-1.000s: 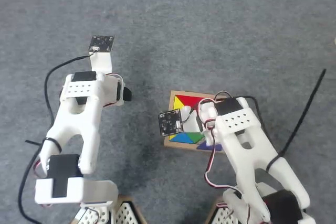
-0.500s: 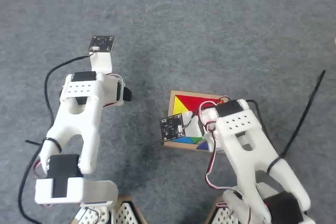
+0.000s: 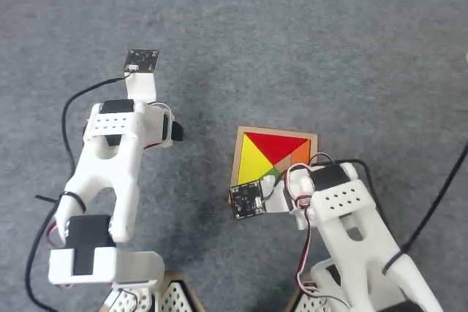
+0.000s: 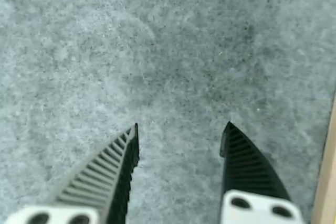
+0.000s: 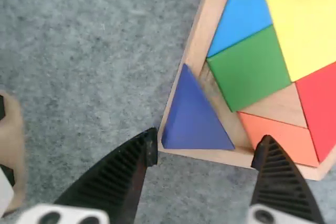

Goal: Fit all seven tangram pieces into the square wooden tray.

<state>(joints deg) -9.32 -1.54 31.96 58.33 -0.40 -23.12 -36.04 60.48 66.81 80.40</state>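
Observation:
The square wooden tray (image 3: 240, 153) lies right of the table's centre with yellow (image 3: 256, 160), red (image 3: 278, 144) and orange (image 3: 301, 153) pieces in it. The right wrist view shows its rim (image 5: 197, 30), a light blue piece (image 5: 241, 11), a green square (image 5: 249, 66) and a bare wooden gap (image 5: 278, 107). A dark blue triangle (image 5: 194, 119) rests in the tray's corner, overlapping the rim. My right gripper (image 5: 208, 140) hangs open just above that triangle, one finger on either side. My left gripper (image 4: 181, 128) stands open over bare carpet.
Grey carpet covers the table. The left arm (image 3: 117, 151) stands to the tray's left, the right arm (image 3: 344, 210) over the tray's near edge. The tray's rim (image 4: 328, 182) shows in the left wrist view. Black cables run by both arms.
The right arm has drawn back toward the table's front, uncovering more of the yellow, red and orange pieces. The left arm has kept still.

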